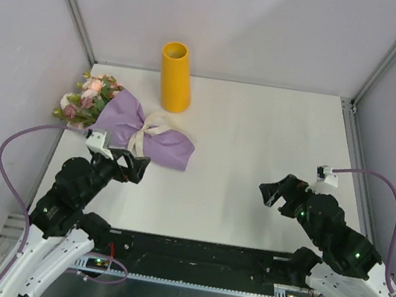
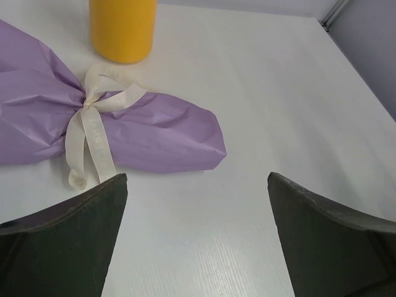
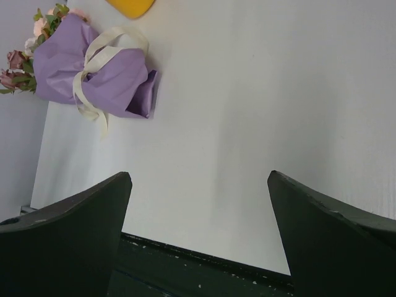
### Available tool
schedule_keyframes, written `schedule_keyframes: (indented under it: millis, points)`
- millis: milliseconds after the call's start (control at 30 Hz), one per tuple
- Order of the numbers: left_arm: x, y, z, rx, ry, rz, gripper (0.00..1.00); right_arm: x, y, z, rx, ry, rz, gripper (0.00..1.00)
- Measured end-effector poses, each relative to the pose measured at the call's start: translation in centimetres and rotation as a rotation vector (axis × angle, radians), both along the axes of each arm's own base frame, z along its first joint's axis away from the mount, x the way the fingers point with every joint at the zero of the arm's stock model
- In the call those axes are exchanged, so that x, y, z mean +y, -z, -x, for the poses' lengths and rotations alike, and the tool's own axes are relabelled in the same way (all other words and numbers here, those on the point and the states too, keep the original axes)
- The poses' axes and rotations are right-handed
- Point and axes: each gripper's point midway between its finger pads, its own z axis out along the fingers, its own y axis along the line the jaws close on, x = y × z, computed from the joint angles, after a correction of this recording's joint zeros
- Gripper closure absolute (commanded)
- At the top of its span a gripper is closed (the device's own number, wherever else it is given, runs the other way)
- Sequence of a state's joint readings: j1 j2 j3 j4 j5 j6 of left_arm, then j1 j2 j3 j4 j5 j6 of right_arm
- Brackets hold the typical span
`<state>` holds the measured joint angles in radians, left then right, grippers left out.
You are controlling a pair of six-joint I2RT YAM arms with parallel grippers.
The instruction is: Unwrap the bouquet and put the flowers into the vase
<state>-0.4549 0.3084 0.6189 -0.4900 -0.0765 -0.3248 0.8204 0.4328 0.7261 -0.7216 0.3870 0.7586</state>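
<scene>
Bouquet [image 1: 124,118] lies near the vase [image 1: 175,77], so with your left claw [image 1: 138,169] and right claw [image 1: 267,194] both spread empty, tugging the ribbon [image 1: 143,136] may topple that vase.

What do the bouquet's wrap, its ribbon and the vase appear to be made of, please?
Wrap: likely matte lilac paper, creased and holding folds. Ribbon: probably cream fabric, flat with limp tails. Vase: smooth, even yellow-orange surface; plastic or ceramic, unclear.

White table [image 1: 258,150], pale grey walls [image 1: 241,20]
</scene>
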Motion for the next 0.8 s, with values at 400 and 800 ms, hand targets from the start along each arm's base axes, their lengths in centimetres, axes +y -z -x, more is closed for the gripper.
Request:
schedule_keyframes:
  millis: [400,800]
  points:
    - [0.5,0.5,-0.4,0.017,-0.034,-0.014,0.01,-0.1,-0.4,0.2,-0.012,-0.005,-0.016,0.01]
    - [-0.2,3.8,-3.0,0.241,-0.132,0.0,0.07,-0.1,-1.4,0.9,-0.055,-0.042,-0.046,0.01]
